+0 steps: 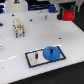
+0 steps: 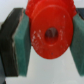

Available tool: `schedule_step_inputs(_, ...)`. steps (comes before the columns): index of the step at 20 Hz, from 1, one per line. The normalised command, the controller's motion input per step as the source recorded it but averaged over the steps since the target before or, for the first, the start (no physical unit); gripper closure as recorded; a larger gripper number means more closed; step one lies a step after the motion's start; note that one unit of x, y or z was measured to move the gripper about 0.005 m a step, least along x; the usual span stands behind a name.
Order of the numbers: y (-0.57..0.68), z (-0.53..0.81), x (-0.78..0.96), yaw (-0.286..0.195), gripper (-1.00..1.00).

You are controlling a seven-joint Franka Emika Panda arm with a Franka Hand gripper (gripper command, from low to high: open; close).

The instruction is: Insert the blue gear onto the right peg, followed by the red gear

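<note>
Right, my arm sits high at 1 o'clock in exterior view, only lower end showing at frame edge. Gripper (image 1: 67, 15) points down, jaws closed on red gear (image 1: 67, 15). Wrist view confirms: red gear (image 2: 50, 31) clamped between teal pads (image 2: 23, 44), dark hub hole facing camera. Blue gear (image 1: 51, 52) lies flat on plate (image 1: 35, 58) at 6 o'clock, over right peg, whose dark top shows through its hole. Left peg (image 1: 37, 56) bare, just beside gear.

Pincer (image 2: 48, 37) clamped on red gear (image 2: 50, 31), teal pads (image 2: 23, 44) pressing both sides; arm raised high.
</note>
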Motion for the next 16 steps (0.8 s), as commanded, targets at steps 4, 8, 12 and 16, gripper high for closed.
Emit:
schedule_step_inputs(4, -0.19, 0.19, 0.8, 0.0, 1.0)
schedule_step_inputs(8, -0.25, 0.1, 0.72, 0.0, 1.0)
schedule_step_inputs(12, -0.28, 0.05, 0.61, 0.0, 1.0)
schedule_step_inputs(16, -0.27, 0.01, 0.53, 0.0, 1.0)
